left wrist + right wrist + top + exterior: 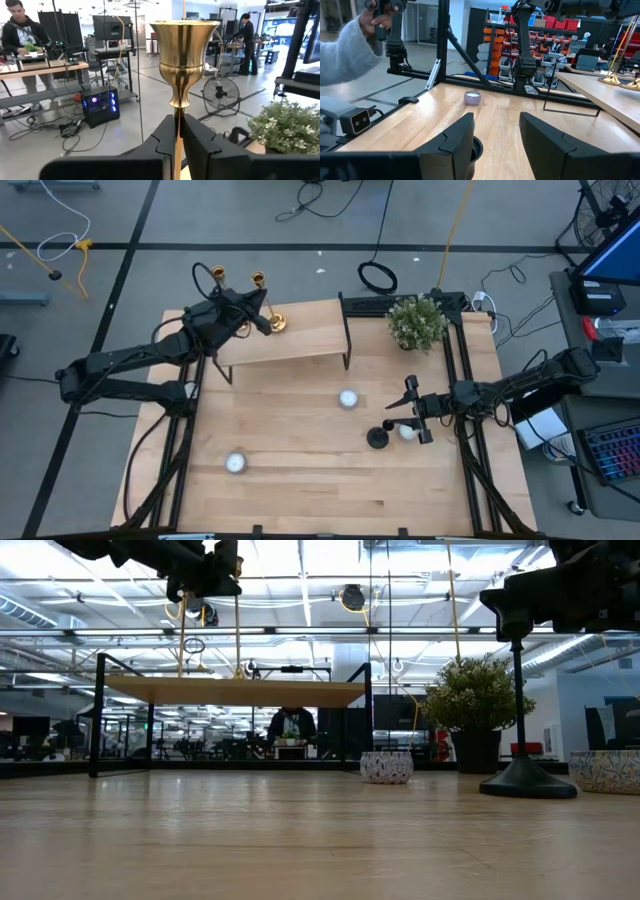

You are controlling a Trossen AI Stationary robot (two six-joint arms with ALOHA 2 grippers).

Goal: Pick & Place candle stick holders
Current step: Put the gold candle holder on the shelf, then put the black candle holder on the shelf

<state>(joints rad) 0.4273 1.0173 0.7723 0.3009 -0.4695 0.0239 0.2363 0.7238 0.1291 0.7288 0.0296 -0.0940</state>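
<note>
Gold, shiny: two tall candle stick holders on the raised wooden shelf (300, 340) at the far side of the table (300, 470). One gold holder (214, 277) stands at the shelf's far-left corner; the second gold holder (262, 300) just right of it has its flared base on the shelf. Left gripper (262, 322) is at this second holder; in the left wrist view its fingers (165, 137) are clamped on the slim stem below the cup (184, 50). Step in hand, as I judge it: placing this holder on the shelf.

Black holder (378, 436) stands on the table, near right. Right gripper (412, 412) is just beside it, fingers spread, nothing held; the right wrist view shows the dark cup (476, 149) at the left finger.

Next move likely calls for the left gripper to let go only once the base sits flat.
</note>
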